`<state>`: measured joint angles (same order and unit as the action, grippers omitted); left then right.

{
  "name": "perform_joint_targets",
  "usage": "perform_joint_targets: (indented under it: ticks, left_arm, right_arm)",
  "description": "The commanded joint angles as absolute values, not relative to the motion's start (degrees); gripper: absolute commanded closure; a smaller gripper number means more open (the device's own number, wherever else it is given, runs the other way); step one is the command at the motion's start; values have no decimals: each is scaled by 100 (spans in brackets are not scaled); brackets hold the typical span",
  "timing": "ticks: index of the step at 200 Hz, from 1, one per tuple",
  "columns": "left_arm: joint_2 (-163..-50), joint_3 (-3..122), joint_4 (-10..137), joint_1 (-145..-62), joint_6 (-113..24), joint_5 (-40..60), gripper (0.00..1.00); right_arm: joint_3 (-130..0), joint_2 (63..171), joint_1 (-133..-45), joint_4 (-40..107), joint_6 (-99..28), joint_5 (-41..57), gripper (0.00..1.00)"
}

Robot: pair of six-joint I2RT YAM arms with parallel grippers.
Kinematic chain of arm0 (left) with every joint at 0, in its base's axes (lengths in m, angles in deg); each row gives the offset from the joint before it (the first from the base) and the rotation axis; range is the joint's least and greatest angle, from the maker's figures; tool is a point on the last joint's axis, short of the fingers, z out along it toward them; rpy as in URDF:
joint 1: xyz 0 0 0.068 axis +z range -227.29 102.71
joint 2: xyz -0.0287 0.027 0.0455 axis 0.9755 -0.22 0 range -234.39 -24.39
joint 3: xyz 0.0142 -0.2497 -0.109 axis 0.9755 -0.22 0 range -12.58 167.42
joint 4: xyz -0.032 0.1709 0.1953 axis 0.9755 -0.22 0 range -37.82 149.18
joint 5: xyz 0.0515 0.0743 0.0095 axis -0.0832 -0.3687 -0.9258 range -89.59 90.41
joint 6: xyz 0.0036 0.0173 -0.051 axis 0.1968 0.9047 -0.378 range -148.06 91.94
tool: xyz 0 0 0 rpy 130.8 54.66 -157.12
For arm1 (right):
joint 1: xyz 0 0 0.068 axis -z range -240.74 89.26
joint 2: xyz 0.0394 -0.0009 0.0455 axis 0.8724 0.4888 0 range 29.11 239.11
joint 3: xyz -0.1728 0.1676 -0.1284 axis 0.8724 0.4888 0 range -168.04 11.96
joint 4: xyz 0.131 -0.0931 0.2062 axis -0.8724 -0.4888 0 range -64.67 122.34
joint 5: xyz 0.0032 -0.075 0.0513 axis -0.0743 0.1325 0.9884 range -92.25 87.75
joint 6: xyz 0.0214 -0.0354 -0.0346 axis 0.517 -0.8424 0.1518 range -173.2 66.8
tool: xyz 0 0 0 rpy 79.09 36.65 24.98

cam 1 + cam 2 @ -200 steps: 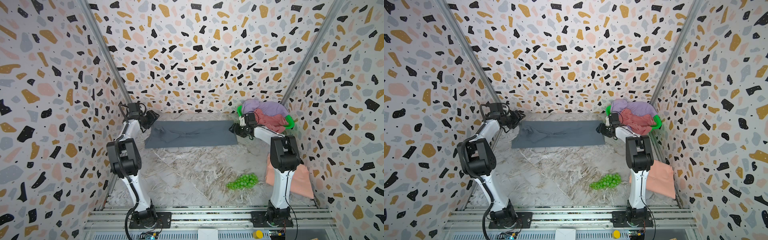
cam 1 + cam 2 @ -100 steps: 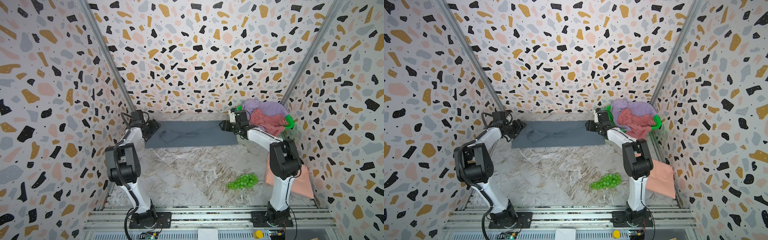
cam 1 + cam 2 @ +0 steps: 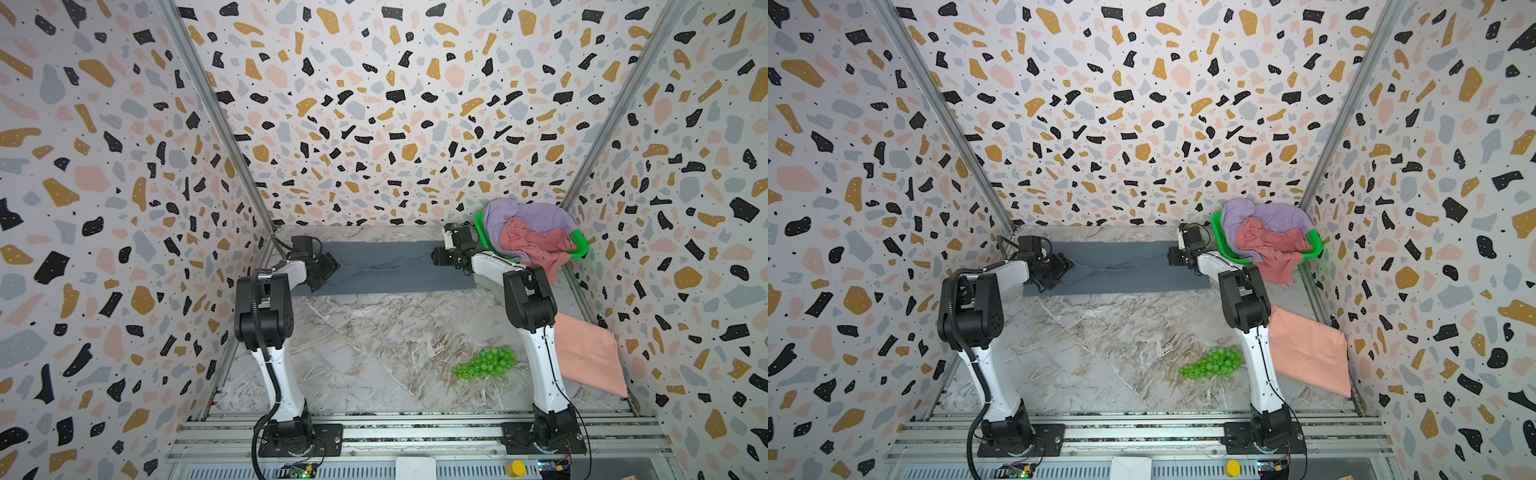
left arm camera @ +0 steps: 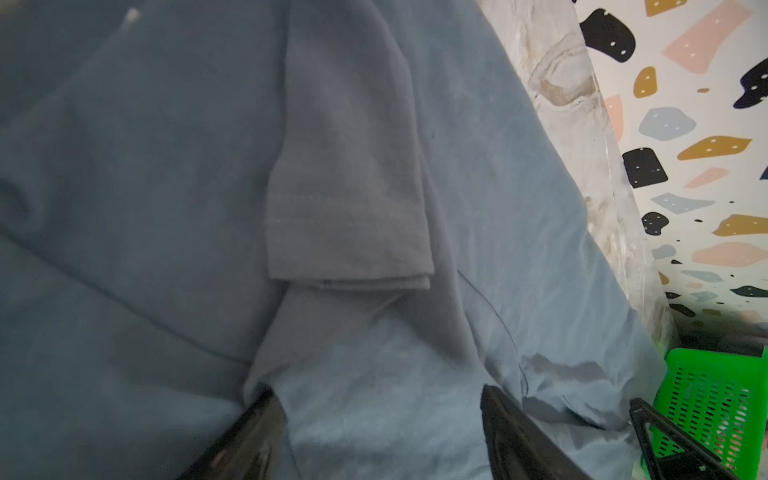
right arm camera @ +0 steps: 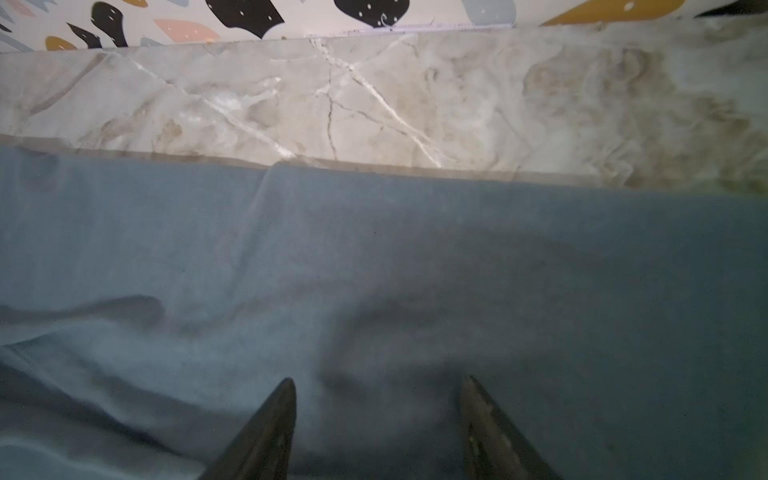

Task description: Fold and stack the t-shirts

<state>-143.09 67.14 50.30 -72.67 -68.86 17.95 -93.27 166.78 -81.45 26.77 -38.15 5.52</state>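
Right end effector (image 3: 437, 256) moved inward over grey t-shirt (image 3: 395, 275).

The slate grey t-shirt (image 4: 166, 208) runs off three edges of the left wrist view. The left gripper (image 4: 378, 390) and right gripper (image 5: 378, 379) show only finger ends in the wrist views. In both top views the lilac t-shirt (image 3: 532, 214) and rose pink t-shirt (image 3: 536, 249) bury most of the green basket (image 3: 580, 246); the right arm (image 3: 530, 299) hides the salmon t-shirt's (image 3: 590, 357) inner edge.

L tool (image 4: 377, 392) & R tool (image 5: 378, 380) moved inward over grey tee (image 3: 395, 272).
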Motion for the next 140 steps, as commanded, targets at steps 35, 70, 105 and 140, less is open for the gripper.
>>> perform_joint_targets:
  ticks: [35, 70, 105, 140]
  left_arm:
    - [-15467, 8074, 4623, -7228, -6703, 1513, 22]
    - [-16468, 9708, 4585, -7399, -6837, 1947, 22]
    - [-17157, 11082, 5047, -7744, -7307, 2512, 22]
    - [-16840, 11320, 4961, -7835, -7159, 2643, 21]
  right_arm:
    - [-7655, 15670, -8609, 1340, -3711, 1056, 41]
    - [-6257, 14557, -9560, 1381, -3567, 1982, 40]
    - [-5951, 14141, -10782, 1892, -3579, 2710, 37]
    - [-6368, 13956, -11057, 1908, -3532, 2405, 35]
